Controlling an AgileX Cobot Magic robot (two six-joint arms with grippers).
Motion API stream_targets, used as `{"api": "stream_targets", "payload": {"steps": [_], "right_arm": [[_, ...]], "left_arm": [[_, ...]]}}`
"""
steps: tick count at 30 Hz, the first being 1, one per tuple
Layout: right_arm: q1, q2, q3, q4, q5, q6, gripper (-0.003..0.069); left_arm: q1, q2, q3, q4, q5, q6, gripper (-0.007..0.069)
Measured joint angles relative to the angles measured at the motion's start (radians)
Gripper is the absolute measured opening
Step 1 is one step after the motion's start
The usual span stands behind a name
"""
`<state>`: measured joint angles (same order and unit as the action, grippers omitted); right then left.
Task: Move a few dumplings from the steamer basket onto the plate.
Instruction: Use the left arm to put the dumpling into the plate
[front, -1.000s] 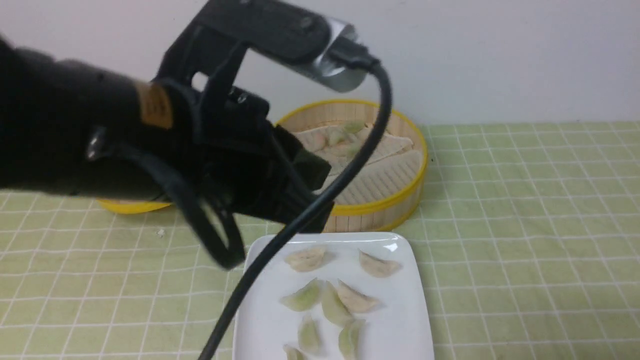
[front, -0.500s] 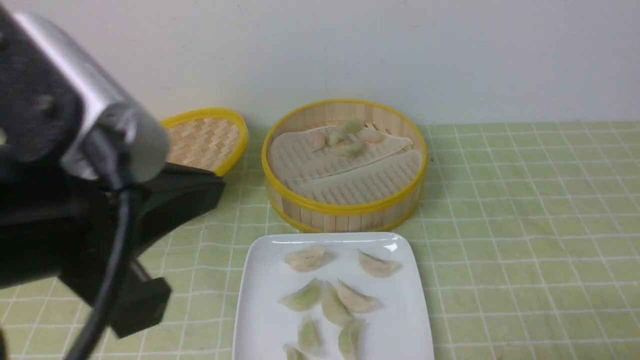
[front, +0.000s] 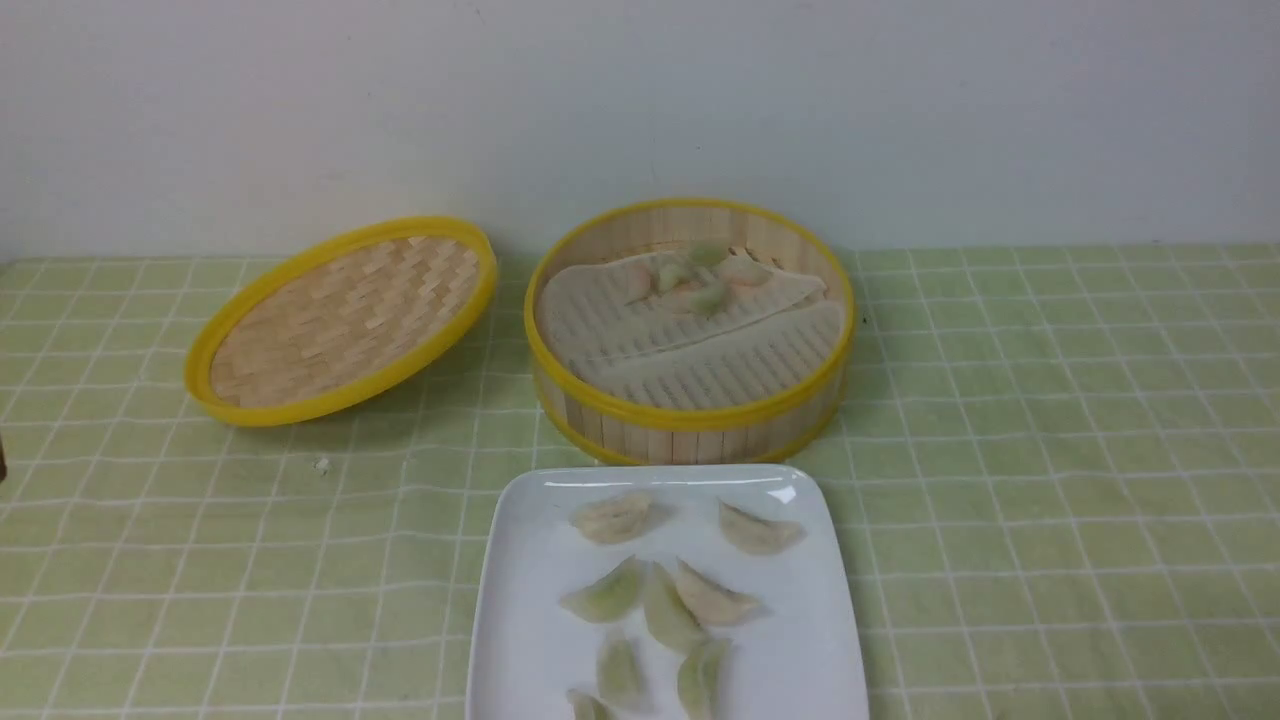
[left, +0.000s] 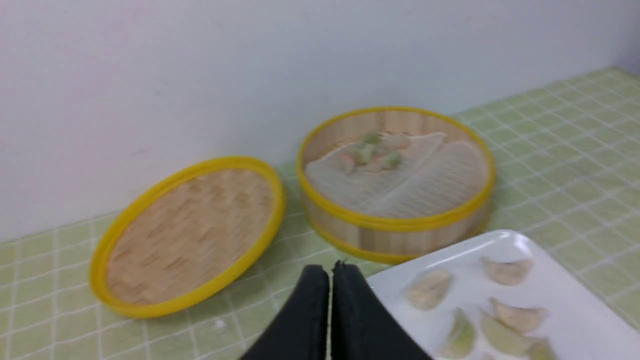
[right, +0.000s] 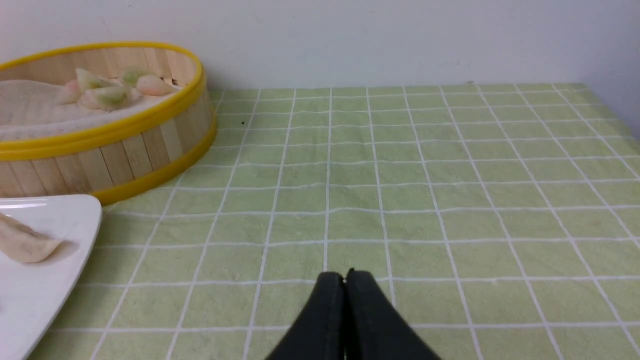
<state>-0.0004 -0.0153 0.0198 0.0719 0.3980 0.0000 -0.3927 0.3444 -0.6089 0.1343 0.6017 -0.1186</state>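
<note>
The left gripper (left: 330, 272) has its jaws pressed together, empty; so does the right gripper (right: 345, 280). Just beyond the left one lies one plate (front: 520, 600) bearing eight dumplings (front: 665, 590); farther ahead, one steamer basket (front: 690, 420) holds about five more, one lid (front: 340, 320) beside it.

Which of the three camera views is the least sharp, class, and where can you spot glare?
Left wrist view: softest, with the lid and steamer basket smeared. Front view: sharp, with white glare along the far rim of the plate and a soft shadow under the tilted lid. Right wrist view: crisp cloth grid, shut right claw dark.
</note>
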Motion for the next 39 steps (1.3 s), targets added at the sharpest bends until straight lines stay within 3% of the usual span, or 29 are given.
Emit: {"api": "stream_targets", "payload": {"steps": [7, 10, 39], "right_arm": [[0.0, 0.0, 0.0, 0.0, 0.0, 0.0, -0.0015], [0.0, 0.0, 0.0, 0.0, 0.0, 0.0, -0.0015], [0.0, 0.0, 0.0, 0.0, -0.001, 0.0, -0.0015]], "left_arm": [[0.313, -0.265, 0.458, -0.134, -0.227, 0.146, -0.0006], [0.369, -0.34, 0.59, -0.157, -0.274, 0.153, -0.0006], [0.38, -0.354, 0.638, -0.174, -0.226, 0.156, -0.0006]]}}
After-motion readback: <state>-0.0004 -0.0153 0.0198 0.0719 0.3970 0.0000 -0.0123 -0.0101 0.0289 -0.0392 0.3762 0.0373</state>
